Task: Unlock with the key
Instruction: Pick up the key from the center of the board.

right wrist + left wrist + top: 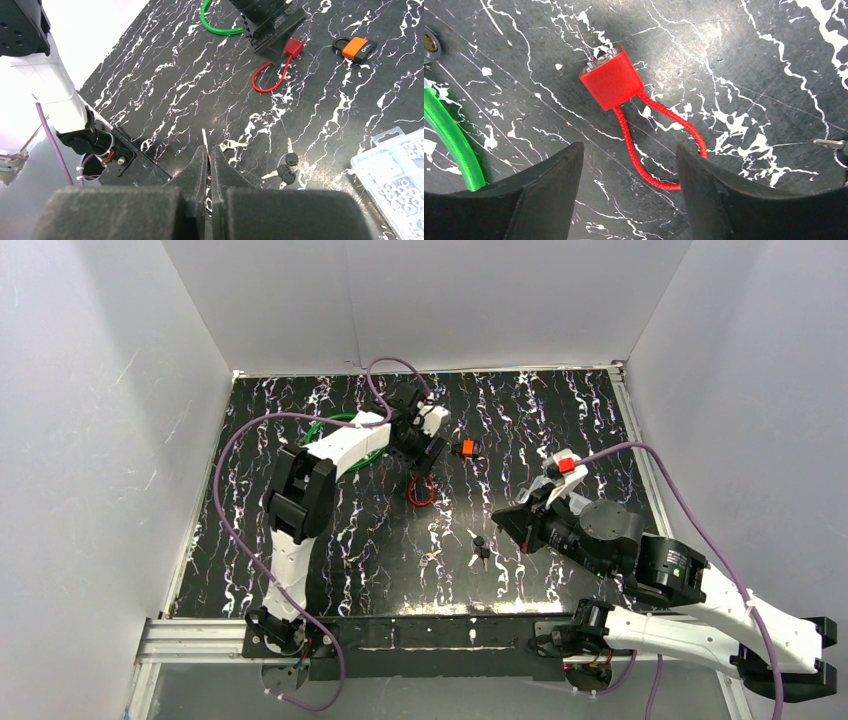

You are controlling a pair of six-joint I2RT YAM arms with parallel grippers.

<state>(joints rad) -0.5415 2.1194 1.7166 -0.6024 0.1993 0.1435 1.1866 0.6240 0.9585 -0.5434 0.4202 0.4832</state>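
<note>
A red cable lock (613,80) lies on the black marbled table (560,410), its red cord loop (659,145) reaching toward me. My left gripper (629,165) is open and hovers just above it, with the loop's near end between the fingers; it also shows in the top view (425,445). My right gripper (207,150) is shut on a thin metal key, whose blade (204,136) sticks out past the tips. It hangs above the table's near middle (503,516). An orange padlock (356,48) lies right of the red lock (420,490).
A bunch of black-headed keys (287,167) and a loose silver key (231,145) lie just ahead of my right gripper. A clear plastic parts box (395,170) stands to the right. A green cable (454,145) curves at the far left. White walls enclose the table.
</note>
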